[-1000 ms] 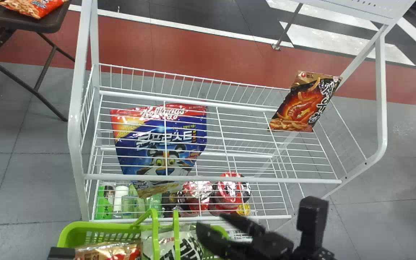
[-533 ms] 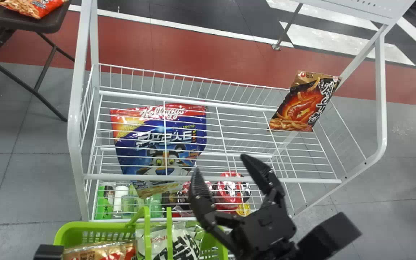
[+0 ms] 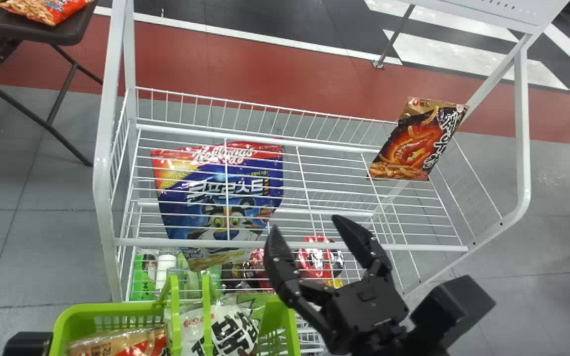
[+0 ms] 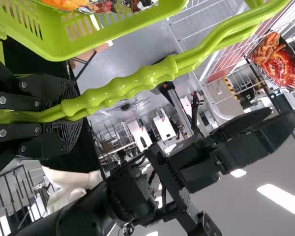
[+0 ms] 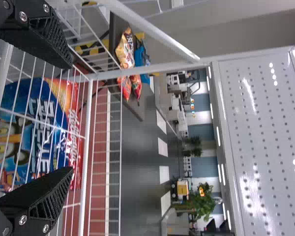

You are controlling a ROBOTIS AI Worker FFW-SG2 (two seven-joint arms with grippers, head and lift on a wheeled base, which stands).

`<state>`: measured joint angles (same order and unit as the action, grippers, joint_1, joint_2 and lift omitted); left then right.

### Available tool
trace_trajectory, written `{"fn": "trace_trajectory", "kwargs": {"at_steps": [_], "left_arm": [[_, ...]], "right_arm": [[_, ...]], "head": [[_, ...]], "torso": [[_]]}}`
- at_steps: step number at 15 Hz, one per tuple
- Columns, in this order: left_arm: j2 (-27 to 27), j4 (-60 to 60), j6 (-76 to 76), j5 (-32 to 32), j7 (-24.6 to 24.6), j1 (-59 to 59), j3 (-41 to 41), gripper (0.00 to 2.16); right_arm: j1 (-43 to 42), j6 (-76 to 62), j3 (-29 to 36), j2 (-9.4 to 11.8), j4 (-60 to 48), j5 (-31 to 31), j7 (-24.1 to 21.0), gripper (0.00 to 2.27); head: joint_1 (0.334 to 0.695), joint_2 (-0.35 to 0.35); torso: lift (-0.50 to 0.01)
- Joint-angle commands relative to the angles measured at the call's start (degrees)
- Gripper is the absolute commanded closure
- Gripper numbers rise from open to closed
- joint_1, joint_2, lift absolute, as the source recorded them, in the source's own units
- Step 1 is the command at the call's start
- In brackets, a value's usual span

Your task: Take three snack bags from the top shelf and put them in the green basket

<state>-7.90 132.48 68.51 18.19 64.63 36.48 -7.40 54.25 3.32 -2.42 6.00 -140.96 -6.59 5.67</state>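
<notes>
My left gripper (image 3: 27,343) is at the lower left beside the green basket (image 3: 294,331); in the left wrist view, the left gripper (image 4: 73,115) is shut on the basket's handle (image 4: 132,84). The basket holds a gold-and-red snack bag (image 3: 119,342) and a white one (image 3: 223,330). At the top shelf's right end leans a black-and-orange snack bag (image 3: 416,141). My right gripper (image 3: 305,225) stands open near the shelf's front bar, left of and nearer than that bag. In the right wrist view, nothing is between the fingers of the right gripper (image 5: 68,118).
Behind the top shelf's wires (image 3: 334,193) a large blue cereal bag (image 3: 220,193) shows lower down. Bottles and red cups (image 3: 319,259) stand at the bottom. White posts (image 3: 103,163) frame the rack's sides. A dark table (image 3: 62,32) with snacks is at the far left.
My right gripper has gone from beside the basket forward to the shelf's front bar, its fingers now wider apart. The basket and my left gripper have shifted left.
</notes>
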Motion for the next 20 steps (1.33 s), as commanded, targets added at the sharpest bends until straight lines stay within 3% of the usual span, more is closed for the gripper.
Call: {"fn": "trace_trajectory", "kwargs": {"at_steps": [1,5,20], "left_arm": [[0.08,0.06,0.00,-0.26,-0.73,0.00,-1.56,1.49],[-0.18,0.50,0.00,-0.53,-1.52,0.35,-2.18,1.49],[-0.01,0.50,0.00,-0.53,-1.61,0.26,-2.18,1.49]], "right_arm": [[-0.02,0.51,4.36,-0.55,0.33,-3.78,1.18,0.08],[-0.11,0.34,6.38,-1.43,0.42,-5.80,3.12,0.08],[-0.28,0.16,7.34,-1.69,0.60,-5.80,3.21,0.08]], "head": [[0.695,-0.350],[0.695,-0.350],[0.695,-0.350]], "torso": [[-0.031],[-0.031],[-0.031]]}}
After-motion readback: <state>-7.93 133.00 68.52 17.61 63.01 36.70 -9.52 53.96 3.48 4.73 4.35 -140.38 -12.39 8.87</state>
